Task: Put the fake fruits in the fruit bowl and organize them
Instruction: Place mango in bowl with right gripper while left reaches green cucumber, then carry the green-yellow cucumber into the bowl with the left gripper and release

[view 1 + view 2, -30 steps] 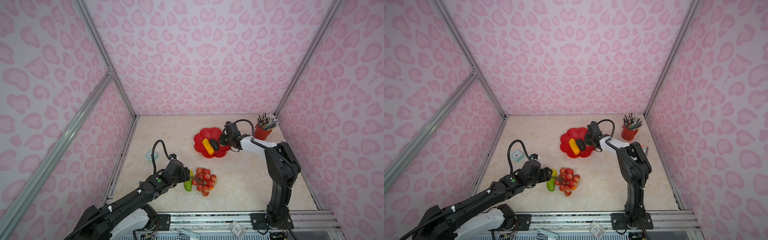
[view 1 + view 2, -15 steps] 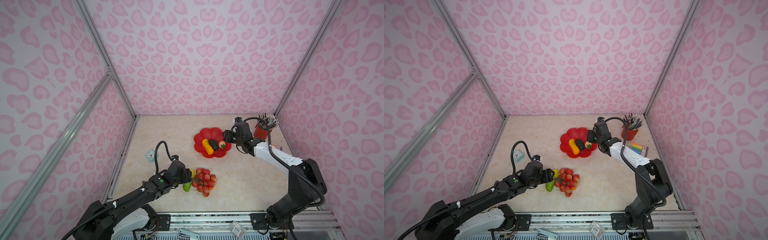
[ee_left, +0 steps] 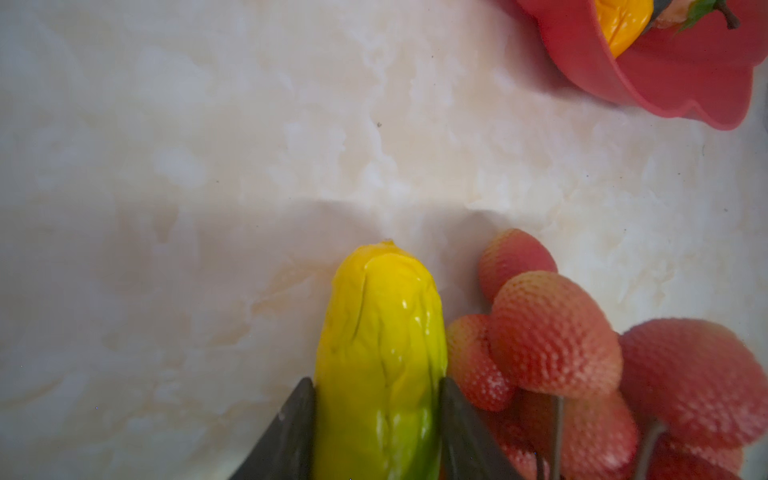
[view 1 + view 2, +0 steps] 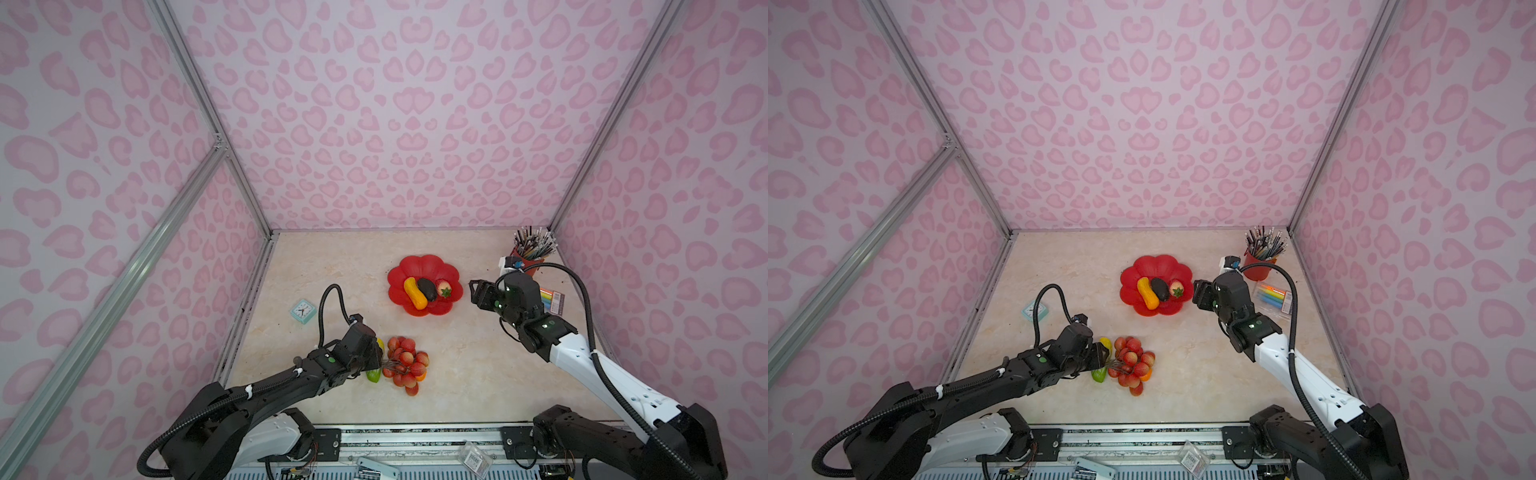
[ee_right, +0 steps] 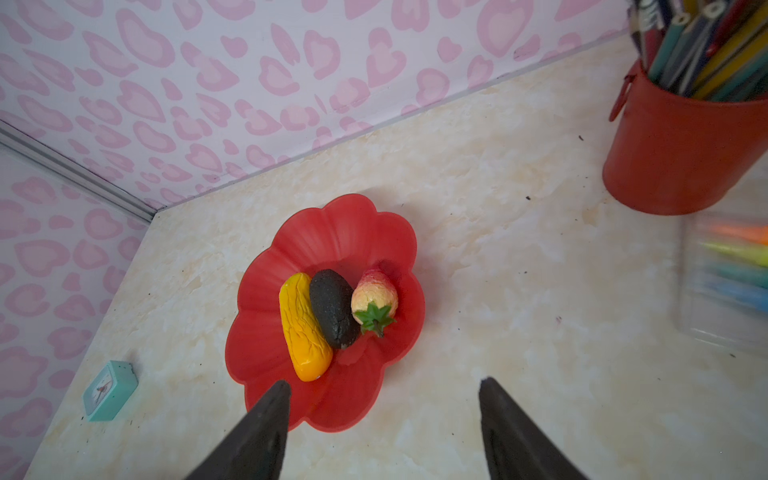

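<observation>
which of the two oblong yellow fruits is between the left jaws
The yellow-green one on the table beside the berry cluster; the yellow-orange one lies in the red bowl.

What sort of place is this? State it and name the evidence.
Probably a staged robot test booth: pink heart-print walls on aluminium framing box in a marble-look tabletop, a left arm and right arm are mounted at its front rail, and props like the fruit bowl and pencil cup sit out.
</observation>
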`<action>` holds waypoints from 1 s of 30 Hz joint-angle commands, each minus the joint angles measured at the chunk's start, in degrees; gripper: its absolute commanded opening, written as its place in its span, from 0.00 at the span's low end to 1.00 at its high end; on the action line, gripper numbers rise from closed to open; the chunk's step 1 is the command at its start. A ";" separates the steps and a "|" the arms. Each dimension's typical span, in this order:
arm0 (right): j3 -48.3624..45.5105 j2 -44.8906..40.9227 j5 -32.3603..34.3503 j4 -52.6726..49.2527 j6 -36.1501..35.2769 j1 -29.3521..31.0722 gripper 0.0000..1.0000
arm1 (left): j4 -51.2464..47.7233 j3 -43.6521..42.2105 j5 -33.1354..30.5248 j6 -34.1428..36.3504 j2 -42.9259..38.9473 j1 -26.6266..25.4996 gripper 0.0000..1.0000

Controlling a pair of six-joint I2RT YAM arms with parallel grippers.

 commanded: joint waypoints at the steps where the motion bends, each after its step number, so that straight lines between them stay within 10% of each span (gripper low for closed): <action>1: -0.90 -1.47 1.94 -1.47 -0.33 -0.19 0.72 | 0.24 0.28 -1.75 0.93 0.48 0.07 0.42; 20: -2.88 -4.78 1.55 -3.53 -1.47 -2.30 0.74 | -16.29 13.29 -11.78 15.52 -12.94 6.05 0.37; 30: -4.00 -5.28 1.19 -4.93 -1.50 -2.54 0.78 | -11.57 35.86 -2.64 22.21 10.14 6.19 0.38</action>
